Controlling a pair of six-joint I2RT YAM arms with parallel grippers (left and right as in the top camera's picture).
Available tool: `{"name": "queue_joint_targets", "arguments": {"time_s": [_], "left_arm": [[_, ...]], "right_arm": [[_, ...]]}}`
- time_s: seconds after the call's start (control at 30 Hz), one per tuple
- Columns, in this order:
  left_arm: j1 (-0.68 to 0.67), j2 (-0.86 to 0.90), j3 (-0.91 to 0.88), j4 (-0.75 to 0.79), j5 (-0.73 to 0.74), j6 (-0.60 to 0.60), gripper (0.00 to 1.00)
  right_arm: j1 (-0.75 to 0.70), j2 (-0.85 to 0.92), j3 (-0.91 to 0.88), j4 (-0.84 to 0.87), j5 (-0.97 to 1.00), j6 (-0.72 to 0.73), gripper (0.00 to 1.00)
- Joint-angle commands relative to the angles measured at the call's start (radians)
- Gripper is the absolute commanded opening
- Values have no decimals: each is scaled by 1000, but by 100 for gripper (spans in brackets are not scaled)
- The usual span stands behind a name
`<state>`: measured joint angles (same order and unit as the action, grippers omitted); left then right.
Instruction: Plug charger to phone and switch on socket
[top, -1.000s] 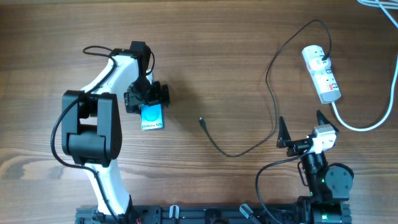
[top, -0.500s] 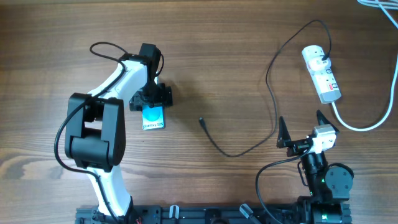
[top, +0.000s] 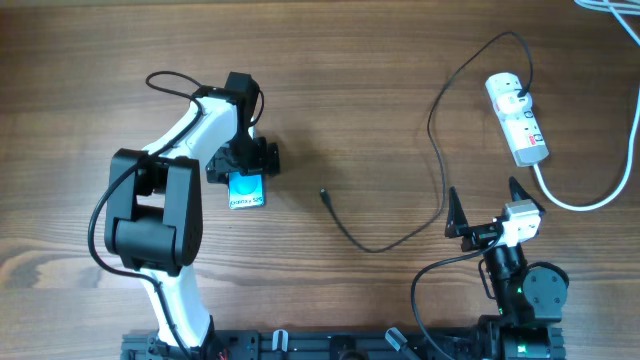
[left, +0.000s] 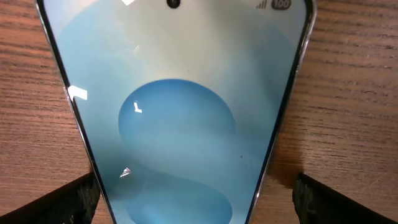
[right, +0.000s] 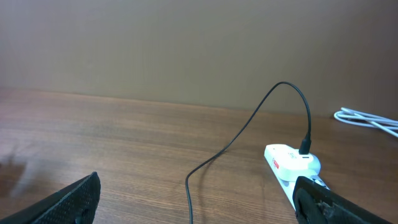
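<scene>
The phone (top: 246, 190) lies flat on the wooden table, screen lit teal. My left gripper (top: 240, 160) hovers over its far end, open, a finger on each side; in the left wrist view the phone (left: 180, 112) fills the frame between the fingertips (left: 196, 196), untouched. The charger's black cable (top: 437, 140) runs from the white adapter on the socket (top: 517, 118) down to its free plug (top: 325, 195) at table centre. My right gripper (top: 485, 205) is open and empty near the front right; its wrist view shows the cable (right: 214, 165) and the socket (right: 292, 163).
A thick white cord (top: 590, 200) loops from the socket off the right edge. More white cord (top: 610, 15) lies at the back right corner. The arm bases stand along the front edge.
My left gripper settled slightly nearer the phone. The right arm, cable and socket have not moved.
</scene>
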<state>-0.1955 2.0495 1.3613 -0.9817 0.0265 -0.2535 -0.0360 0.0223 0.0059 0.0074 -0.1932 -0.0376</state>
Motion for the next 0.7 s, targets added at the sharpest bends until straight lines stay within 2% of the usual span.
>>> {"name": "queue_joint_targets", "arguments": {"time_s": [0.0,0.1,0.2,0.37,0.67], "left_arm": [[-3,91,-61,16,51,-13,93],[-3,91,-61,32,51,-13,81],[-3,91,-61,38,50,-13,77],[-3,91,-61,59,51,-18,78],[-3,91,-61,100,50,-69,84]], "right_arm": [[-4,-5,-1,5,12,14,100],[-4,-5,-1,5,12,14,100],[-4,-5,-1,5,12,14,100],[-4,-5,-1,5,12,14,100],[-4,-5,-1,5,12,14,100]]}}
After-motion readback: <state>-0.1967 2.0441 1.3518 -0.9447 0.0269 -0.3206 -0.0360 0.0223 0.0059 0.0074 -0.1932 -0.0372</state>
